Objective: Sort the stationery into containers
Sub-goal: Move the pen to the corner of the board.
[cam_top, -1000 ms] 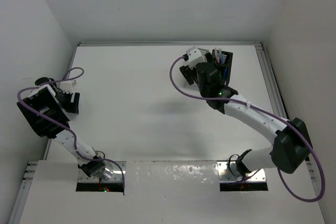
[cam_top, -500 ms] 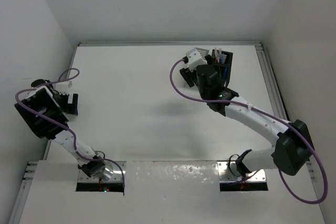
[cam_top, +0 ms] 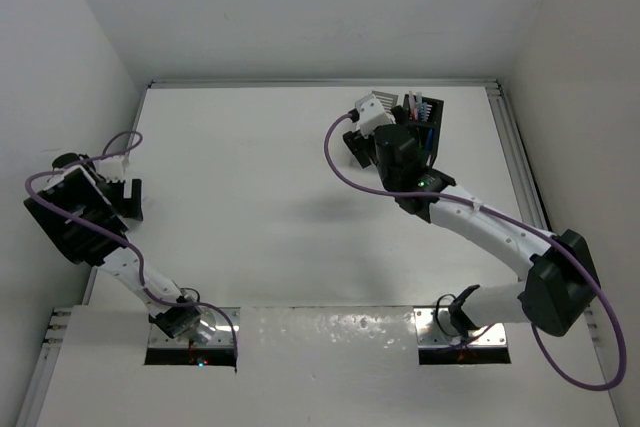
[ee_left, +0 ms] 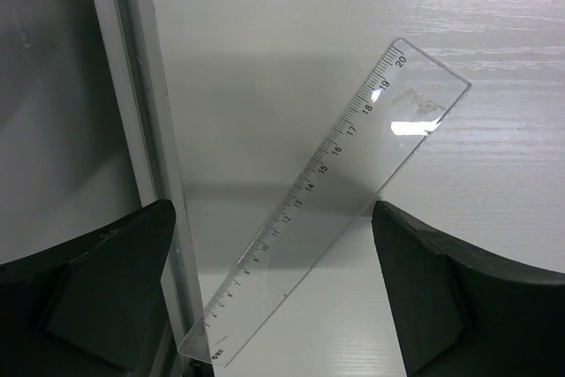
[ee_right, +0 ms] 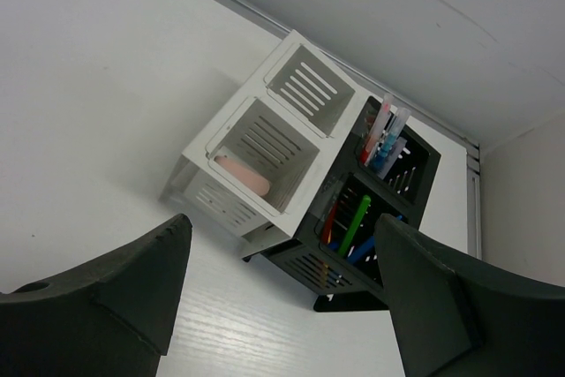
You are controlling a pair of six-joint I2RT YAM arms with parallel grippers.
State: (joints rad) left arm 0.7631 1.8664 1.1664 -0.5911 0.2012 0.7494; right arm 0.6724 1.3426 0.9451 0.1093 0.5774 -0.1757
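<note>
White walls close in a white table [cam_top: 250, 207] seen from above, with two robot arms mounted at its near edge. By the left edge of the table, just beside a grey metal rail [ee_left: 132, 130], a clear plastic ruler with black markings [ee_left: 353, 161] lies flat and slanted, its lower end close against the rail. The left arm [cam_top: 70, 222] reaches over it. The left jaws stand spread wide, one on each side of the ruler, pinching nothing. This looks like lining up for a pick, and a thin, flat ruler so near the rail will probably be awkward to grasp. Near the far right corner of the table the two containers stand touching each other: a white slatted square box [ee_right: 199, 192] and a black slatted square box [ee_right: 309, 267]. The right arm [cam_top: 490, 227] hangs above them, the right jaws spread and empty, seemingly with nothing to carry. Of the white box's two visible compartments, one holds a small pink eraser block [ee_right: 240, 174] lying against a wall, and the other shows nothing inside. The black box holds leaning pens. A green pen [ee_right: 355, 222], a red pen [ee_right: 330, 218] and orange and blue ones share one compartment. A cluster of pink and blue pens [ee_right: 384, 134] fills the compartment beside it. The ruler is the only stationery seen outside the containers, so the sorting seems nearly finished.
</note>
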